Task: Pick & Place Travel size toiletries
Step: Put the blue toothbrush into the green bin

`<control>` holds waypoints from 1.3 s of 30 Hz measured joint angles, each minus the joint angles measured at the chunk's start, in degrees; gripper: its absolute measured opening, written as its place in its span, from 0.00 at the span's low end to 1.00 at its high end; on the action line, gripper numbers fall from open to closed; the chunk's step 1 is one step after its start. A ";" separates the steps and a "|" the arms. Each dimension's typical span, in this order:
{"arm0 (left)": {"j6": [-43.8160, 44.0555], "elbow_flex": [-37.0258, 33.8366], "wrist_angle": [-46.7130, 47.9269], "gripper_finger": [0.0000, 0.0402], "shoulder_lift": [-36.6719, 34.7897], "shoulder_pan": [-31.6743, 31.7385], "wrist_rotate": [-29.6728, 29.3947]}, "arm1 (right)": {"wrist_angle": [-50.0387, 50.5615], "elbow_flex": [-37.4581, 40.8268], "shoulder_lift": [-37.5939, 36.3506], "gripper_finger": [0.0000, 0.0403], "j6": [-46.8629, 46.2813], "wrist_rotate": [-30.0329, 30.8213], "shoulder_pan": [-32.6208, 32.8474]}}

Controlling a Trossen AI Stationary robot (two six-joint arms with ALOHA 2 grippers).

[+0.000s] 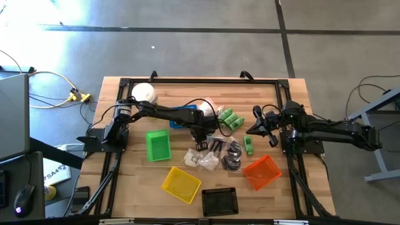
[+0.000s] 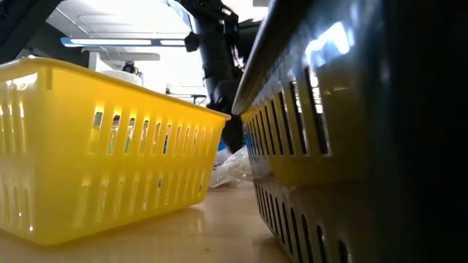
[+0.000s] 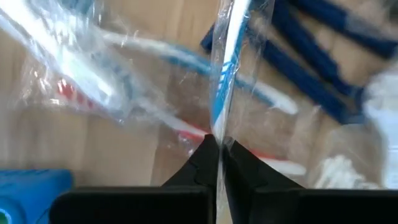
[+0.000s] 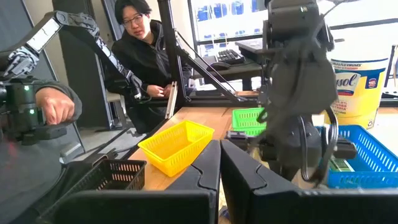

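Left end effector [image 3: 217, 146] pinches what looks like a toothbrush in a crinkly clear wrapper [image 3: 227, 74].

On the desk [image 1: 125, 187], four baskets stand toward the front: one [image 1: 158, 144] at the left, one [image 1: 181, 184] nearer the front edge, one [image 1: 220, 201] right of that, and one [image 1: 262, 172] farther right. Another basket [image 1: 184, 116] lies behind them near the middle, with a jar [image 1: 144, 94] to its left. The toiletries [image 1: 215, 156] lie between the baskets, some bottles [image 1: 231, 119] behind them. The left hand [image 1: 201, 145] sits over the pile, pinching a wrapped toothbrush. The right hand [image 1: 257, 129], fingers together, hangs at the right, well apart.
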State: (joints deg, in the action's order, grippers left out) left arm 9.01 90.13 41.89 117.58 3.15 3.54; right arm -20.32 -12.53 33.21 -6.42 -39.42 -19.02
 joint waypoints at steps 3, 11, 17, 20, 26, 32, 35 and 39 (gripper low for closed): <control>-1.22 1.83 0.92 0.02 -0.02 -1.08 -0.02 | 0.02 0.00 0.00 0.01 -0.02 0.00 -0.01; -3.51 12.66 19.34 0.02 -0.34 -4.69 -6.63 | 0.00 0.00 -0.06 0.01 -1.08 -0.71 -0.01; -3.78 18.34 24.80 0.02 -4.87 -5.93 -7.38 | -0.38 0.00 -0.62 0.01 -1.11 -1.47 -0.01; -3.26 19.06 23.77 0.02 -9.47 -5.94 -7.55 | -0.71 0.02 -1.30 0.01 -1.52 -1.65 -0.01; 1.59 19.16 20.76 0.02 -20.10 -7.17 -9.95 | -0.18 0.00 -2.62 0.01 -2.88 -3.17 0.01; 17.52 18.49 38.65 0.02 -26.09 -11.47 -20.21 | 0.84 0.00 -2.97 0.01 -3.03 -3.17 0.01; 29.24 16.47 46.69 0.02 -26.49 -14.64 -25.47 | 1.20 0.00 -2.97 0.01 -2.88 -3.12 0.01; 37.40 9.33 46.43 0.02 -27.97 -19.53 -26.40 | 1.98 0.00 -2.95 0.01 -2.19 -3.05 0.00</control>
State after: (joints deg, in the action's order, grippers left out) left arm 46.41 99.46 88.32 89.61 -16.38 -22.86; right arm -18.33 -12.53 30.26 -8.61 -42.47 -19.02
